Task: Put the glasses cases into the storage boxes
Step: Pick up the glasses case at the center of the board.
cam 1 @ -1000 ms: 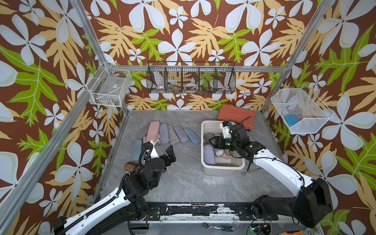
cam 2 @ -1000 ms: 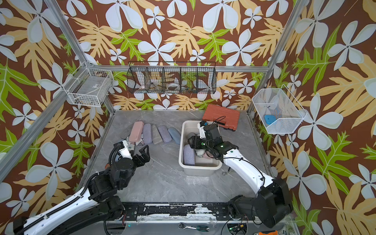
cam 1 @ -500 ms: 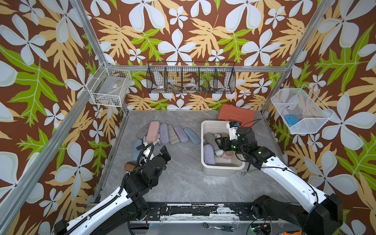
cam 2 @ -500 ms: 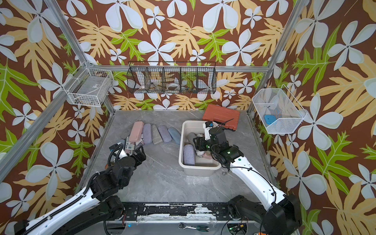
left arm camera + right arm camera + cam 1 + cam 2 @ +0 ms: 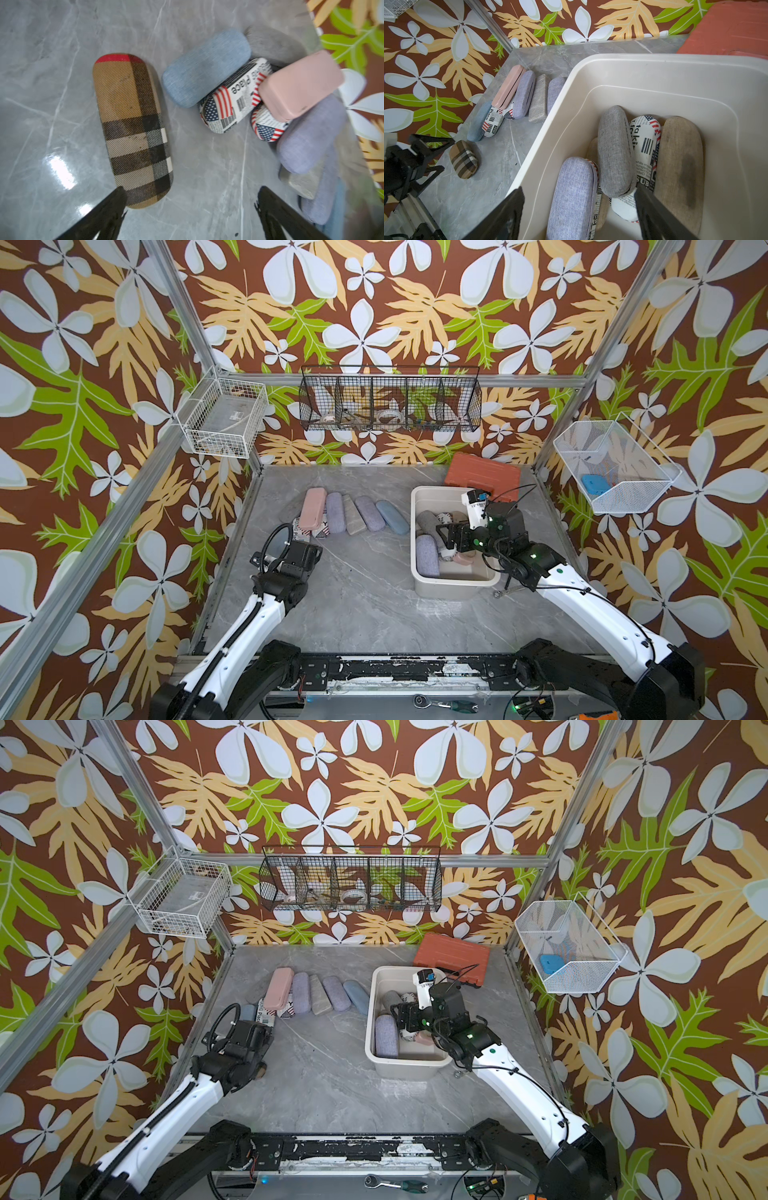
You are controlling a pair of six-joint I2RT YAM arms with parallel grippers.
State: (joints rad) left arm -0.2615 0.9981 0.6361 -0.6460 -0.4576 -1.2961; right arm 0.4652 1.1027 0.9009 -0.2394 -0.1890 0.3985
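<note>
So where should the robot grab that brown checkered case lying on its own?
Grip the plaid case across its middle, on its two long sides, coming straight down. It lies flat, clear of the blue case, and its narrow width should fit the open left end effector.

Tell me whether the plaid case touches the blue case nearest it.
Apart: the left wrist view shows bare tabletop between the plaid case and the nearest blue case.

A: Where's the storage box?
B: Right side of the table, glasses cases in it, tool case behind, at the back edge.
A: The other cases?
B: Rowed near the back-left corner.
</note>
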